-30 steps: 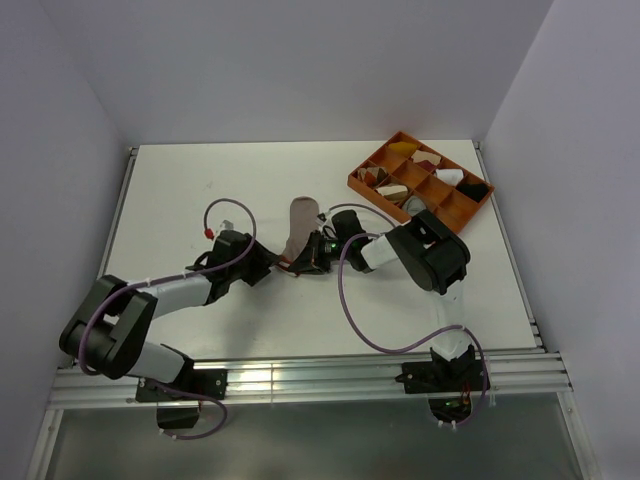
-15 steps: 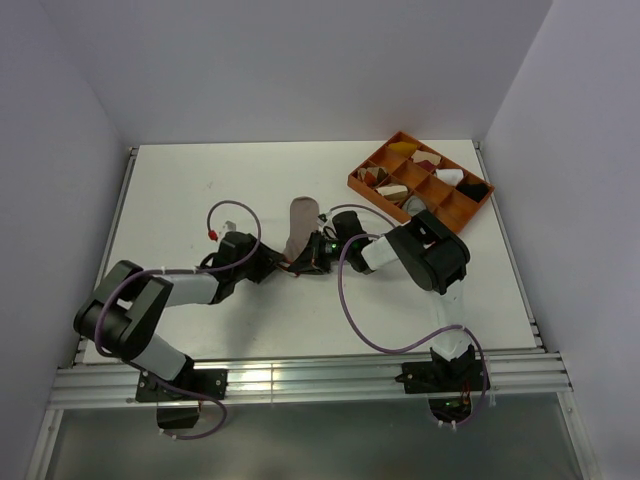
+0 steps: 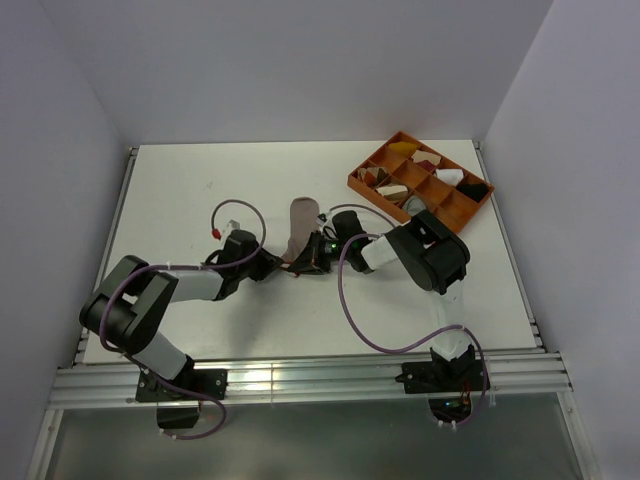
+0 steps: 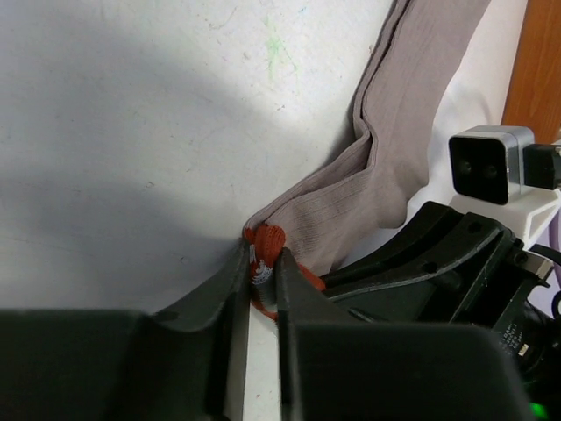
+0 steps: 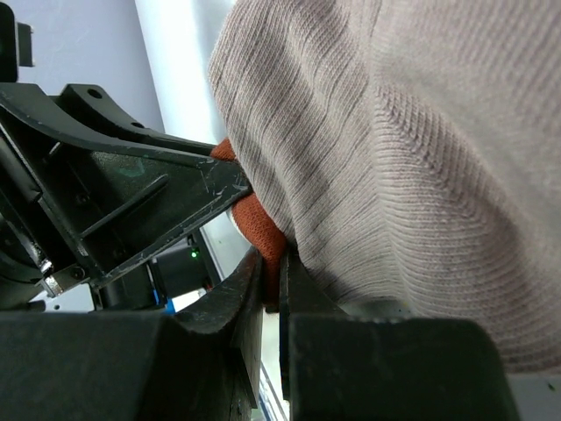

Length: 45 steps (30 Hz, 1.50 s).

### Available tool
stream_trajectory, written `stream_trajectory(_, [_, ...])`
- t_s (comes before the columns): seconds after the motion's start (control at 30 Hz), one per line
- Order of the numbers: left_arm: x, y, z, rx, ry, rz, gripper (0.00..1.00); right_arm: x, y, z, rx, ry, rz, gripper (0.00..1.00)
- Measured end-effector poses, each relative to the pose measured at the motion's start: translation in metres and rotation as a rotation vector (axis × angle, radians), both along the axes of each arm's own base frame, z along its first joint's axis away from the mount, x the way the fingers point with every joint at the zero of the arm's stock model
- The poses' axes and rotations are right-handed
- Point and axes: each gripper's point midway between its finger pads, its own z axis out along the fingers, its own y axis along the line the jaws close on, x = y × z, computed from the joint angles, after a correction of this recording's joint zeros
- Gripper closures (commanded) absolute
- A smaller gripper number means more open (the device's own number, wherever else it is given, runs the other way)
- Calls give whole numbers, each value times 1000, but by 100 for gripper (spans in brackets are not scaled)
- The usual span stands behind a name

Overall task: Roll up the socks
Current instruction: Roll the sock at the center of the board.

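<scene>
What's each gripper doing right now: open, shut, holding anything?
Left gripper: shut on a sock, pinching its red cuff.
Right gripper: shut on the same red cuff.

Two tan socks (image 3: 300, 225), two arms, left arm (image 3: 185, 287) and right arm (image 3: 425, 255), two grippers, left gripper (image 4: 263, 263) and right gripper (image 5: 273, 267), one orange tray (image 3: 376, 158) with several cloth bundles (image 3: 448, 176), one table (image 3: 200, 190)
</scene>
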Motion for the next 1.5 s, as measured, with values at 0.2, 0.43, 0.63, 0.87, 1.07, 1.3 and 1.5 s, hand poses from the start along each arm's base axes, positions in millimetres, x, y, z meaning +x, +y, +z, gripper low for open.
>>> stream_trajectory(0.2, [2,-2,2,51,5,-22,100,3,-2,2,-34,-57,8,70])
stream_trajectory(0.43, [0,-7,4,160,19,-90,100,10,-13,19,-126,-236,1,56])
stream_trajectory(0.63, [-2,-8,5,241,30,-141,100,15,-26,48,-229,-482,-4,51])
stream_trajectory(0.87, [0,-12,6,308,52,-199,100,-1,-21,55,-381,-793,79,48])
stream_trajectory(1.07, [-2,-12,5,336,71,-227,100,-28,-15,33,-489,-940,188,48])
stream_trajectory(1.3, [-1,-15,4,345,90,-245,100,-16,-12,37,-582,-1098,160,48])
stream_trajectory(1.5, [-2,-17,4,339,99,-258,100,-23,-8,27,-644,-1161,214,49])
